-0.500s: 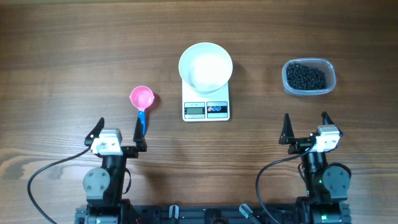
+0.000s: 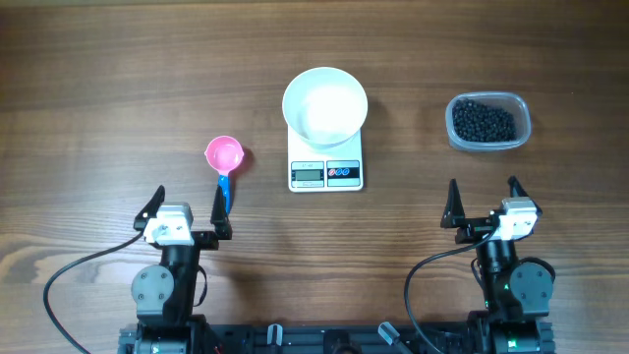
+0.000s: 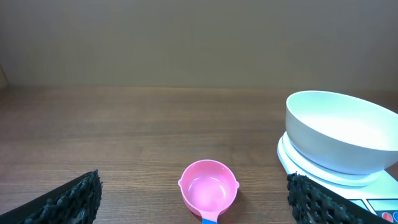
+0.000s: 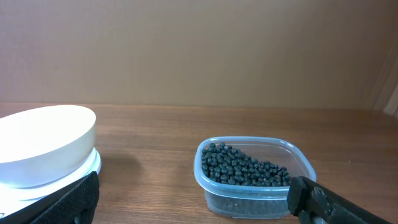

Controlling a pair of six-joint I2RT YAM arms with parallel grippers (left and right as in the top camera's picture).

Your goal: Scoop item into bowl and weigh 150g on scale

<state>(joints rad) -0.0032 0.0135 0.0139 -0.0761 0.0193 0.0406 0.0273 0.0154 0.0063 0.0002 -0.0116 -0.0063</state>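
Observation:
The white bowl [image 2: 325, 106] [image 3: 342, 138] [image 4: 43, 144] stands empty on the white scale [image 2: 325, 169] at the table's middle. The item, small black beads [image 2: 483, 121] [image 4: 245, 167], fills a clear plastic tub [image 2: 488, 123] [image 4: 255, 177] at the back right. A pink scoop with a blue handle [image 2: 224, 161] [image 3: 208, 190] lies left of the scale. My left gripper [image 2: 186, 209] [image 3: 193, 208] hovers open just in front of the scoop's handle, holding nothing. Near the front right, my right gripper [image 2: 484, 204] [image 4: 193, 205] is open and empty, short of the tub.
Bare wooden table [image 2: 98, 98] lies around the objects. Cables [image 2: 79, 270] trail from both arm bases along the front edge. A plain wall stands beyond the table's far edge in both wrist views.

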